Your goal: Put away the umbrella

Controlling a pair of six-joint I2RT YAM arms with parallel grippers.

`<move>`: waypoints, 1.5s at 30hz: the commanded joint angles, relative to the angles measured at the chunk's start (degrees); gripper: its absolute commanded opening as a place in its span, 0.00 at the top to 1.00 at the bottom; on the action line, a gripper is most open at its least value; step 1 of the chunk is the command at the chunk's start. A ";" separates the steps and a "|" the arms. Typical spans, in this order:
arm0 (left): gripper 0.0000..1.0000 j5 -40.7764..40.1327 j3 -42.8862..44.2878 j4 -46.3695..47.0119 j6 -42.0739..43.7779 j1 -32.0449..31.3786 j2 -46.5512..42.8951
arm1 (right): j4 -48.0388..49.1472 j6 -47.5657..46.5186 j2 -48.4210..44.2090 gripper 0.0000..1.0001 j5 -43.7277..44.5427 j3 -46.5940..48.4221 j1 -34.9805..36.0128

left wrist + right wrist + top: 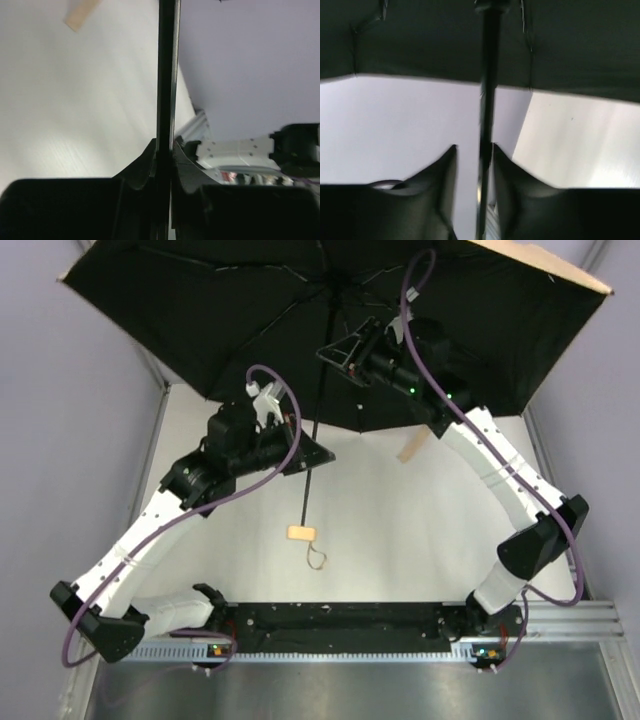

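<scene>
- Your umbrella [250,310] is open. Its black underside fills the top of the overhead frame, and tan outer fabric shows at the upper right edge.
- Its thin black shaft [308,490] runs down to the tan handle [300,533] near frame centre, above the white table [420,530]. The strap loop [320,558] is just below the handle.
- Your left gripper [312,448] is clamped on the shaft, left of centre, with both fingers [147,165] pressed against it.
- Your right gripper [328,352] sits higher up, close under the canopy. Its jaws are parted around the shaft, with a gap showing on one side.
</scene>
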 commanded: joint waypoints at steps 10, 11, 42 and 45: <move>1.00 -26.92 7.95 -8.70 15.40 -5.45 3.53 | -23.78 -13.58 9.77 0.23 13.78 25.44 -2.20; 1.00 -27.45 7.69 -8.61 15.49 -5.89 3.62 | -23.78 -13.50 10.74 0.23 13.78 26.67 -2.29; 1.00 -35.27 7.42 -8.52 27.89 -11.78 7.83 | -7.08 -7.70 23.05 0.30 13.60 33.79 -5.36; 1.00 -35.97 7.16 -8.79 27.45 -12.66 7.75 | -6.55 -7.52 23.93 0.40 13.78 34.76 -5.54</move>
